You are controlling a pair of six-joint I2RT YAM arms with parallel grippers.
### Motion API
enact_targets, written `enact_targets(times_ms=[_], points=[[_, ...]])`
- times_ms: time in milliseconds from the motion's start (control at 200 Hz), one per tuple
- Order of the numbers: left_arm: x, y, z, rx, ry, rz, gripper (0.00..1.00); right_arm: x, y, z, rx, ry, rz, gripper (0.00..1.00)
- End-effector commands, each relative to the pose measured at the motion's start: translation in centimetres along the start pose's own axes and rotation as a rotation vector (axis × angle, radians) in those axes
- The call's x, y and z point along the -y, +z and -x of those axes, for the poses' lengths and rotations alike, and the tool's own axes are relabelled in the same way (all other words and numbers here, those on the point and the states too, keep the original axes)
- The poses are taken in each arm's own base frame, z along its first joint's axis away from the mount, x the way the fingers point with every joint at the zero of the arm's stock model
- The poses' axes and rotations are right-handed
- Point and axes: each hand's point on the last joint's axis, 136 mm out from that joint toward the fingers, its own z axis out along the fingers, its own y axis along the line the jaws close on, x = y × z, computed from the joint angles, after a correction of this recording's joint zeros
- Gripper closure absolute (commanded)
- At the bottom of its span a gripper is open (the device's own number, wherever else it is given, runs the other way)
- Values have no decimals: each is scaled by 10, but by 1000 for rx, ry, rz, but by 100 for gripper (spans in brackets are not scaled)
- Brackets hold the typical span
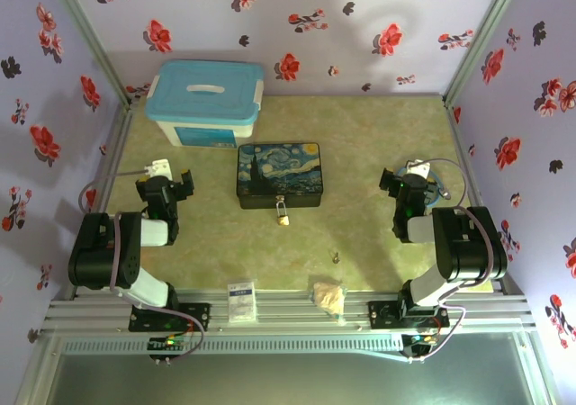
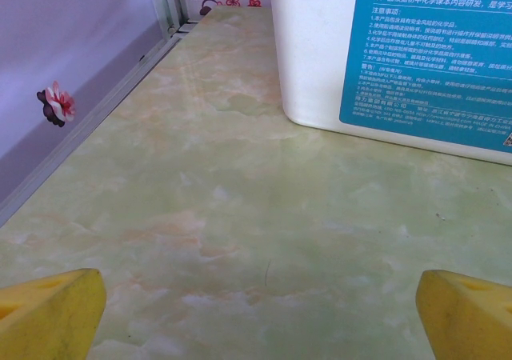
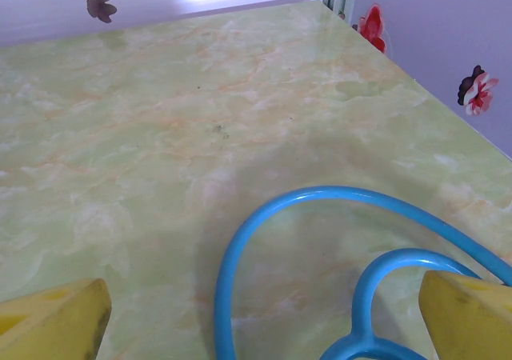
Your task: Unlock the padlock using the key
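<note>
Small brass-gold padlock (image 1: 283,214), thin silver shackle: at near edge of dark starry-night box (image 1: 279,173).
Tiny dull-silver metal key (image 1: 337,257): nearward and right of box, apart from padlock; long axis too small to tell.
Right gripper (image 1: 409,182): right of box, nearer key.
Left gripper (image 1: 167,184): left of box.
Both spread wide, empty.

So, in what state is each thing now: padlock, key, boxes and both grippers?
Padlock: hanging at the dark box's front, shackle looks closed.
Key: loose on the table, not in the padlock.
Dark box: lid shut.
Blue bin: lid on.
Left gripper: open, empty.
Right gripper: open, empty, over a blue loop.
</note>
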Motion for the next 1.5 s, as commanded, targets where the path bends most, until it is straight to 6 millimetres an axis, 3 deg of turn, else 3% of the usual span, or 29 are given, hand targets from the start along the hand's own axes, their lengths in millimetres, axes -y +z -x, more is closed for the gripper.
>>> enact_targets(times_ms=[0,780,920,1100,1260,1405,1495], points=[[0,4,10,29,12,4,0,-3,3,10,25,1,8,1],[-1,2,10,32,8,8,0,-3,2,10,28,2,9,1],[-8,-11,26,69,-10,36,0,-8,0,20,9,-15,27,1],[-14,-30,56,81,-37,48,0,-16,-19,61,-44,0,67,1],[-17,-51,76,104,-222,26,0,-29,-44,78,-32,118,171,1],[6,-76,92,94,-446,-167,0,-23,-73,83,-47,221,178,1],[25,-95,100,118,-506,-320,0,-35,-94,84,-23,289,289,1]])
